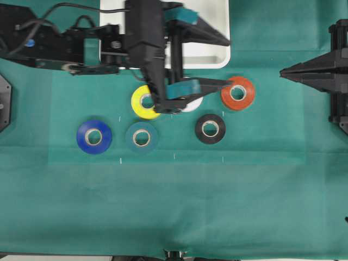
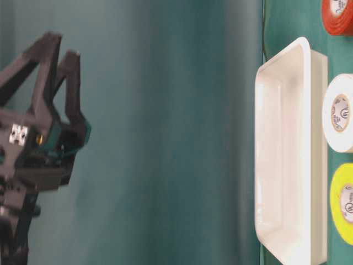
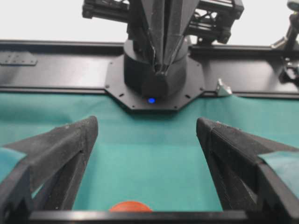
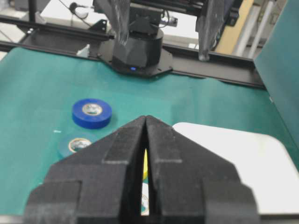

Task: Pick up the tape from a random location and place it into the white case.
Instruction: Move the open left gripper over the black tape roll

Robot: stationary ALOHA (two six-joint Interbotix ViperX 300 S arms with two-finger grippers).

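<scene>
The black tape (image 1: 210, 129) lies flat on the green cloth, right of the dark teal roll (image 1: 142, 137). The white case (image 1: 216, 22) stands at the back, partly covered by my left arm. It also shows in the table-level view (image 2: 287, 154) and the right wrist view (image 4: 233, 158). My left gripper (image 1: 231, 61) is open and empty, raised over the case's near corner and the orange roll (image 1: 237, 93), apart from the black tape. It also shows in the left wrist view (image 3: 147, 126). My right gripper (image 1: 283, 72) is shut and empty at the right edge (image 4: 146, 119). Neither wrist view shows the black tape.
A blue roll (image 1: 94, 136), a yellow roll (image 1: 144, 101) and a white roll (image 1: 193, 103), half hidden under my left gripper, lie on the cloth. The orange roll's top edge shows between my left fingers (image 3: 130, 206). The blue roll (image 4: 92, 112) lies beyond my right gripper.
</scene>
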